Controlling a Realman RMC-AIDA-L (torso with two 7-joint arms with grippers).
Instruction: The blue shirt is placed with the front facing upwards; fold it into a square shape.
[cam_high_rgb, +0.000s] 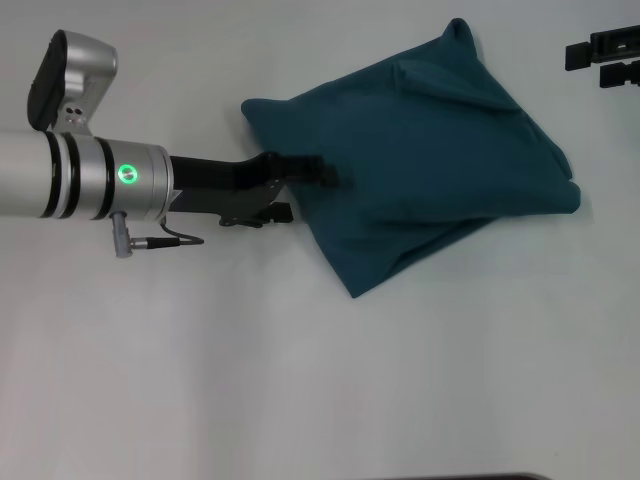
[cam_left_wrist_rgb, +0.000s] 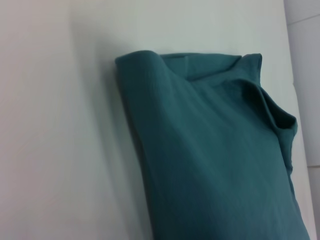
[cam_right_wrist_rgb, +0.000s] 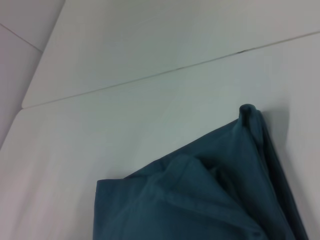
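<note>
the left end effector reaches in from the left of the head view, a black forked piece on the end of a silver cylindrical arm with a lit green ring. its tip lies over the left edge of the blue shirt, touching or pressed onto the cloth; whether its fingers are spread or closed on the fabric cannot be told from here, and the left wrist view does not show them. no writing, brand or label can be read anywhere: the shirt shows only plain teal cloth.

the blue shirt sits in the upper middle to upper right of the head view, folded into a rough, uneven four-sided bundle rather than a neat square. it is soft matte cotton-like fabric, with layered folds, a raised peak at the top and a point at the lower left. in the left wrist view the shirt fills the lower right, with rounded folded edges and a hemmed opening at one side. in the right wrist view it fills the lower middle, with stacked layers and a small upright corner.

the right end effector shows only as black parts at the upper right corner of the head view, apart from the shirt; it is open.

the counter is smooth, plain white.
</note>
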